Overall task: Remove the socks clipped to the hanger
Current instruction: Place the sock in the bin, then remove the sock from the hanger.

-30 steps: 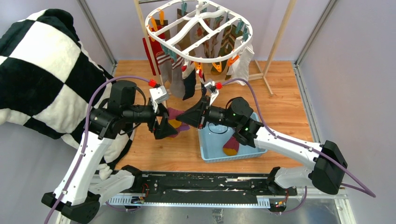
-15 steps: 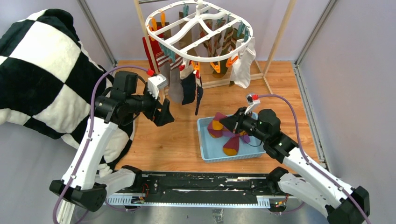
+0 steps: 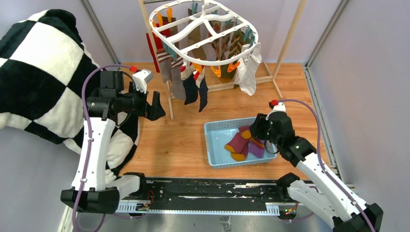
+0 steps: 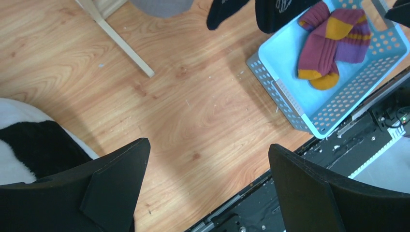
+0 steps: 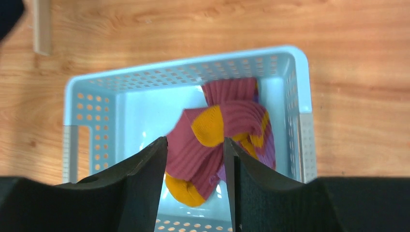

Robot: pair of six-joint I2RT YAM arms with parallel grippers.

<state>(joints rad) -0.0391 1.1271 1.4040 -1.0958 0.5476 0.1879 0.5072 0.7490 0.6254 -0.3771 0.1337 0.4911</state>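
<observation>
Right tool (image 5: 195,145) unclenched over blue basket (image 5: 183,60) of maroon-and-yellow socks (image 5: 232,116); left tool (image 4: 208,145) wide, empty

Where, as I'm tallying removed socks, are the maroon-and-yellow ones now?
In the top view the maroon-and-yellow socks lie inside the light blue basket, right of centre on the wooden table, just beneath the right end effector.
</observation>
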